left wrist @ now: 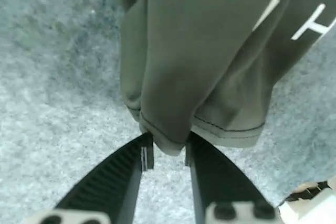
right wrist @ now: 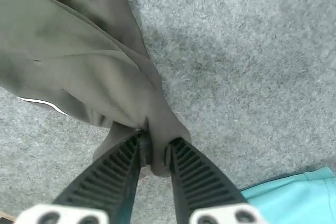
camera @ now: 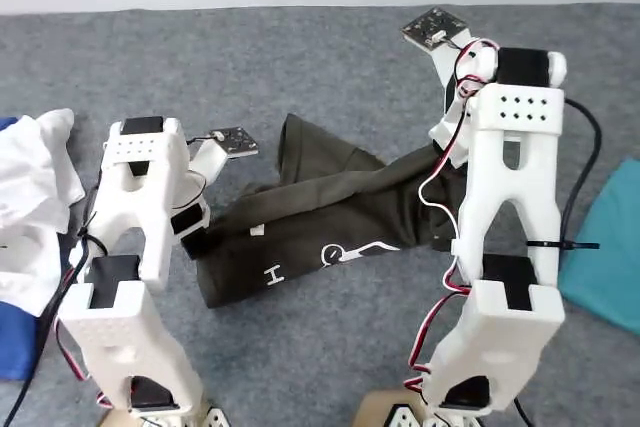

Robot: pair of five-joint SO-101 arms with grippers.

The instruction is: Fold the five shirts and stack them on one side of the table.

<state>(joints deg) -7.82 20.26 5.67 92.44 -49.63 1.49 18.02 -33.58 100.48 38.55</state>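
Observation:
A dark olive shirt (camera: 320, 222) with white print lies partly on the grey table, its right end held up by my right gripper. My left gripper (left wrist: 168, 153) is part open around a folded hem of the olive shirt (left wrist: 210, 51); in the high view it sits at the shirt's left end (camera: 197, 237). My right gripper (right wrist: 156, 153) is shut on a bunched corner of the olive shirt (right wrist: 73, 61), at its right end in the high view (camera: 447, 157). A white shirt (camera: 35, 197) lies crumpled at the left edge over a blue shirt (camera: 20, 347). A teal shirt (camera: 610, 247) lies at the right edge.
Grey felt (camera: 300, 67) covers the table, bare across the back and in front between the arm bases. The teal shirt's corner (right wrist: 294, 198) lies close to my right gripper.

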